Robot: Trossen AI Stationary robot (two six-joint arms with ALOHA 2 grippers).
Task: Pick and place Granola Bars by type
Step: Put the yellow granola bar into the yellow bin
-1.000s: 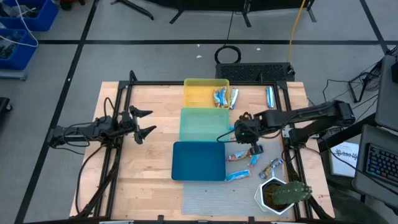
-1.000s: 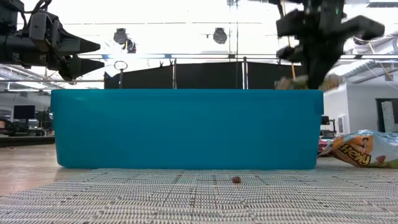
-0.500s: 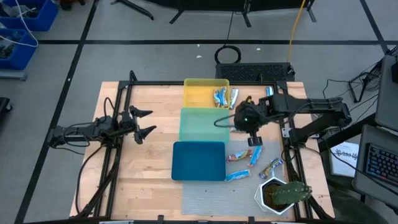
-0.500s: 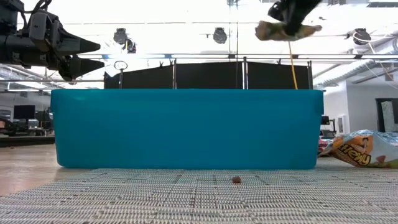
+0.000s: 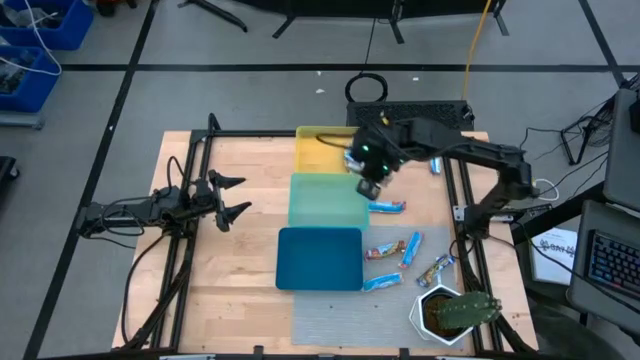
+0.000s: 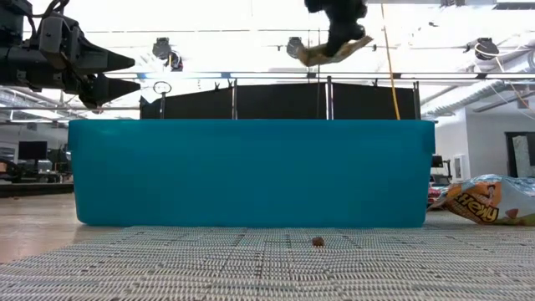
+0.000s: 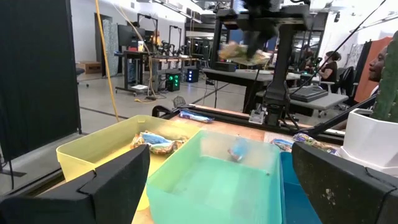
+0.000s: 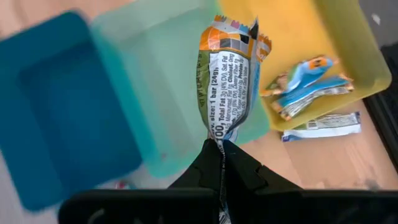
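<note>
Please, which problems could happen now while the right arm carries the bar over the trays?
1. The right end effector pinches the granola bar only by its middle, so it may slip out.
2. It hangs near the border of the green tray and yellow tray, so a release could land it in the wrong one.

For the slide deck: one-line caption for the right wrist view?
Right hand shut on a granola bar, held above the green tray beside the yellow tray.

The table (image 5: 240, 275) is pale matt wood, with a rough woven mat (image 6: 267, 263) at six o'clock. The trays (image 5: 318, 257) look like smooth plastic. The granola bars (image 5: 386, 207) have glossy crinkled wrappers.
</note>
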